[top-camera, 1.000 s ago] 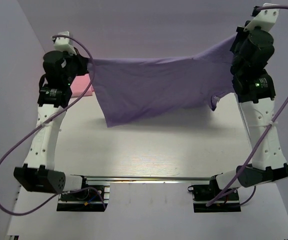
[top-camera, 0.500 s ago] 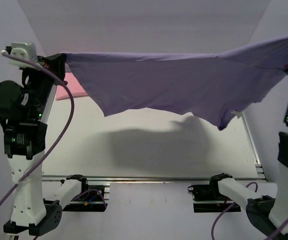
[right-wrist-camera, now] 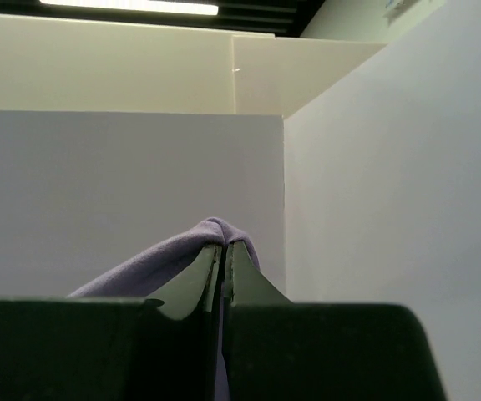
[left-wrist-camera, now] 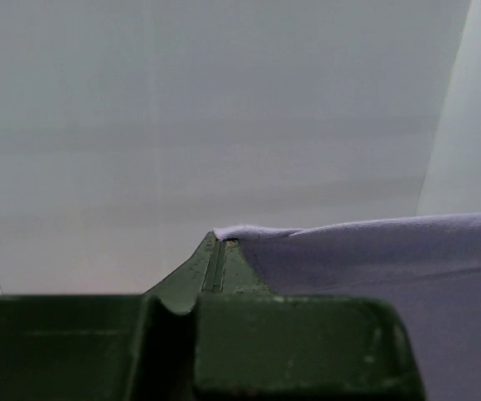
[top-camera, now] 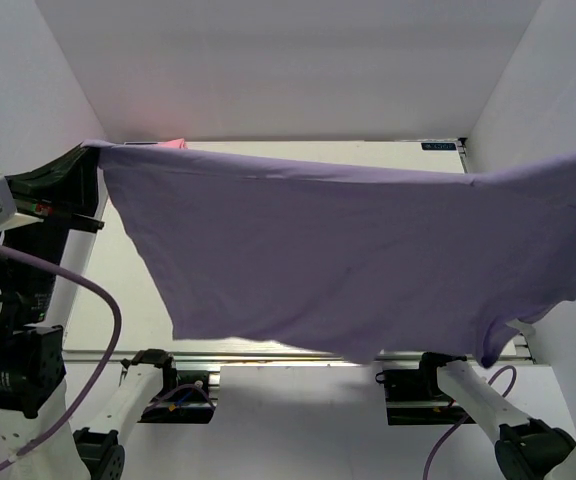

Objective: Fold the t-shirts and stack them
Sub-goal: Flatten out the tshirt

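We see our left hand [left-wrist-camera: 220, 244] pinched shut on one edge of the lavender t-shirt [top-camera: 348, 260], and our right hand [right-wrist-camera: 224, 247] clamped tight on the opposite edge, a fold of purple cloth bulging over its fingertips. Between the two hands the shirt hangs stretched in a broad sheet, up clear of the bench [top-camera: 128, 300], its lower hem sagging toward the arm bases. Just beyond the left hand a small pink scrap [top-camera: 173, 144] peeks over the taut edge, probably the pink t-shirt, though too little shows to be sure.
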### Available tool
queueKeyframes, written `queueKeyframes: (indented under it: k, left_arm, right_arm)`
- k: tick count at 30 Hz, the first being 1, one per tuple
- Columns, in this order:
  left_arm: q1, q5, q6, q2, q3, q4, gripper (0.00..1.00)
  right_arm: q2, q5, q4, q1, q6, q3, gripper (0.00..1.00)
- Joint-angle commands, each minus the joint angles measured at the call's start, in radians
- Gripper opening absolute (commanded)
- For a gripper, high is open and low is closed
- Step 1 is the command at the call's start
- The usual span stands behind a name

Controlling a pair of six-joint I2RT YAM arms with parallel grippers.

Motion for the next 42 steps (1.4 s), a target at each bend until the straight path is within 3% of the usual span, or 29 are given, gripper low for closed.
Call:
queueKeyframes:
  k: [1, 7, 10, 11, 13, 18, 19, 25, 26, 27, 33, 37, 42]
  left_arm:
    - [0.004, -0.013, 0.001, -0.004, -0.019, -0.002, 0.0]
    - [0.004, -0.026, -0.029, 0.029, -0.158, 0.047, 0.0]
    - [-0.006, -0.026, -0.055, 0.068, -0.293, 0.112, 0.0]
    - [-0.006, -0.036, -0.074, 0.08, -0.353, 0.145, 0.0]
    - [-0.006, -0.049, -0.086, 0.136, -0.416, 0.156, 0.0]
    - [0.004, -0.085, -0.112, 0.304, -0.507, 0.224, 0.0]
    - [0.004, -0.086, -0.112, 0.339, -0.531, 0.242, 0.0]
    - [0.004, -0.101, -0.112, 0.762, -0.482, 0.369, 0.0]
    - [0.004, -0.113, -0.112, 0.825, -0.464, 0.389, 0.0]
    - [0.013, -0.113, -0.112, 0.947, -0.409, 0.4, 0.0]
    - [0.022, -0.03, -0.103, 1.265, -0.185, 0.434, 0.0]
    - [0.031, 0.025, -0.103, 1.416, 0.019, 0.38, 0.0]
    - [0.031, 0.045, -0.112, 1.442, 0.04, 0.371, 0.0]
  right_arm:
    - [-0.004, -0.01, 0.038, -0.003, 0.008, -0.035, 0.0]
    - [0.042, -0.015, 0.143, -0.002, 0.026, -0.243, 0.0]
    - [0.065, -0.041, 0.219, -0.006, 0.097, -0.413, 0.0]
    - [0.078, -0.055, 0.317, -0.002, 0.121, -0.539, 0.0]
    - [0.092, -0.049, 0.37, -0.006, 0.163, -0.612, 0.0]
    - [0.321, 0.028, 0.443, -0.008, 0.22, -0.74, 0.0]
    - [0.435, 0.039, 0.448, -0.008, 0.232, -0.743, 0.0]
    - [0.837, 0.031, 0.382, -0.022, 0.255, -0.587, 0.0]
    - [0.979, 0.025, 0.365, -0.028, 0.258, -0.556, 0.0]
    - [1.026, 0.02, 0.318, -0.032, 0.264, -0.454, 0.0]
    - [1.382, -0.049, 0.174, -0.051, 0.287, -0.131, 0.0]
    - [1.45, -0.107, 0.161, -0.069, 0.307, -0.048, 0.0]
    - [1.415, -0.148, 0.126, -0.087, 0.347, -0.05, 0.0]
